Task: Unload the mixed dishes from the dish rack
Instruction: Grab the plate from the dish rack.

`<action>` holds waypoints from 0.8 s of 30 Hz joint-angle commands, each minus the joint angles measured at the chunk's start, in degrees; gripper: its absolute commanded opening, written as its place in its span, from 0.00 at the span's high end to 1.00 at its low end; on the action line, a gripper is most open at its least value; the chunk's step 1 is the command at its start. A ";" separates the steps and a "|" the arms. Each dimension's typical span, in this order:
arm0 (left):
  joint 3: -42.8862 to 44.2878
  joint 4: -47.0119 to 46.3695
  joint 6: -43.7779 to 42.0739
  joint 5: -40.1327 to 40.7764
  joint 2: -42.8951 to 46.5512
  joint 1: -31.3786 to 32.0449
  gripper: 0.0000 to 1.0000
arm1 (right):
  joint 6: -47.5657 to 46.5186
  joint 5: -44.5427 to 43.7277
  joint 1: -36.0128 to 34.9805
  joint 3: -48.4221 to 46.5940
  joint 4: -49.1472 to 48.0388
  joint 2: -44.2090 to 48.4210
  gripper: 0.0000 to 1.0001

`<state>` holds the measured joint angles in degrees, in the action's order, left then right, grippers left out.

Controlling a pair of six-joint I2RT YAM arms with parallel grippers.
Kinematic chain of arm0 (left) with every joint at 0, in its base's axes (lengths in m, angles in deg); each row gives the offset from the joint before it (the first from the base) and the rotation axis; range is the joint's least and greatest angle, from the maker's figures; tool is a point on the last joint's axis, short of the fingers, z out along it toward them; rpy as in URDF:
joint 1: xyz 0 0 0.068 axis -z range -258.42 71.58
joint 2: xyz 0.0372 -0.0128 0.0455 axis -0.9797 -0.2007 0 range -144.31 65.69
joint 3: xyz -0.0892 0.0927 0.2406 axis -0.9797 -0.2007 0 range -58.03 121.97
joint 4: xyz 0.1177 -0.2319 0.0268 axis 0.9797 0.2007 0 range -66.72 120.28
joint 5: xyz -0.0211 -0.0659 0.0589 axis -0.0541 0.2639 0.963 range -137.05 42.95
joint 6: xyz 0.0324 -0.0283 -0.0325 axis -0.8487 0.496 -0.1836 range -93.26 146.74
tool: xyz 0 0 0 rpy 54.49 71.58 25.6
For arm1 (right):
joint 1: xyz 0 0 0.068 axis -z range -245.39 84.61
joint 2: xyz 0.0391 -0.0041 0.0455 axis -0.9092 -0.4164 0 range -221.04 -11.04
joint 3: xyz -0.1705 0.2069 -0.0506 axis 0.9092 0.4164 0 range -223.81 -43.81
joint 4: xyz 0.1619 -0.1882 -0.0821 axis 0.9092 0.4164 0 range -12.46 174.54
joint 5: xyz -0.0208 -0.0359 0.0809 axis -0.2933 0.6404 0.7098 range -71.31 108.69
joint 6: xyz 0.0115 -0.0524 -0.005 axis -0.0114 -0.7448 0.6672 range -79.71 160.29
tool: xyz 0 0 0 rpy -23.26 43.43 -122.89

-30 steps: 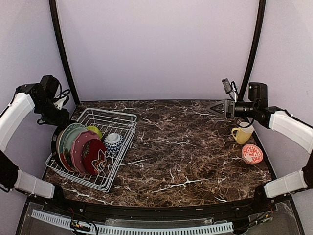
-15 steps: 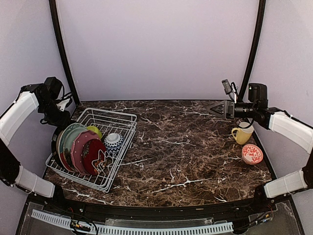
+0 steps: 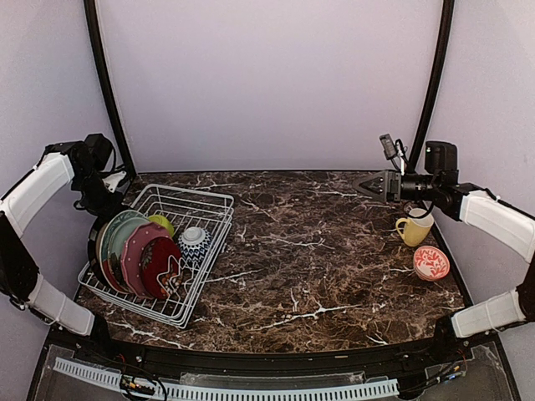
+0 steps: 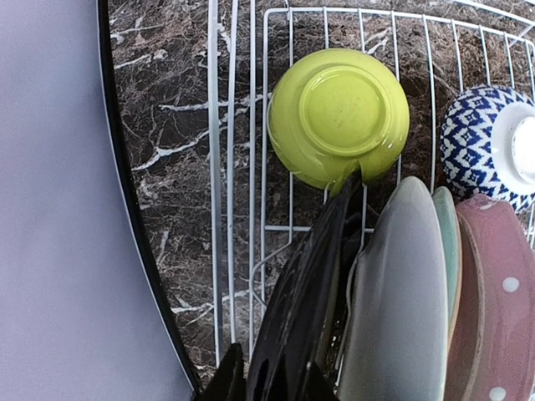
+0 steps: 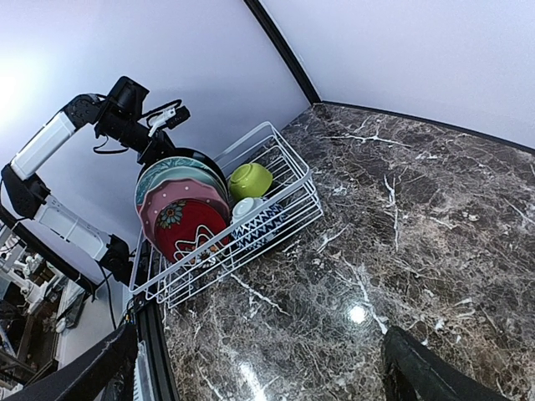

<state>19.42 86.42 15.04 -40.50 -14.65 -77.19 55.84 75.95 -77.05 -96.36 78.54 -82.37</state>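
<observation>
1. White wire dish rack (image 3: 211, 199).
2. Lime-green bowl (image 4: 338, 113); blue-white bowl (image 4: 489, 142), diamond-patterned; red-white bowl (image 3: 430, 262), patterned.
3. Black plate (image 4: 305, 292); pale green plate (image 4: 397, 301); pink plate (image 4: 497, 292), white-dotted; dark red plate (image 5: 188, 238), floral.
4. Pale yellow mug (image 3: 415, 227).
5. Dark brown desk (image 3: 318, 251), white-veined marble.

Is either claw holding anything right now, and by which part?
Right claw: open, empty. Left claw straddles the top rim of the black plate; whether it's clamped cannot be told.

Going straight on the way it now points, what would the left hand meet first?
Most likely the black plate standing on edge in the rack. Its rim lies right ahead of the left hand, though how close is unclear.
</observation>
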 commanded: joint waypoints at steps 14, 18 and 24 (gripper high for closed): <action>9.19 9.15 1.93 0.90 -0.80 0.00 0.99 | 0.61 0.83 -0.12 -1.89 -1.24 -0.97 0.01; 12.43 10.57 2.90 1.46 -0.39 0.08 0.99 | 0.88 0.76 -0.07 -2.43 -1.18 -1.43 0.01; 16.03 13.20 4.53 4.70 -0.11 0.08 0.99 | 0.93 0.10 -0.12 -3.52 1.02 -2.09 0.01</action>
<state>30.85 98.37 13.00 -38.07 -16.81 -76.49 56.25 75.90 -77.05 -97.83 78.73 -83.73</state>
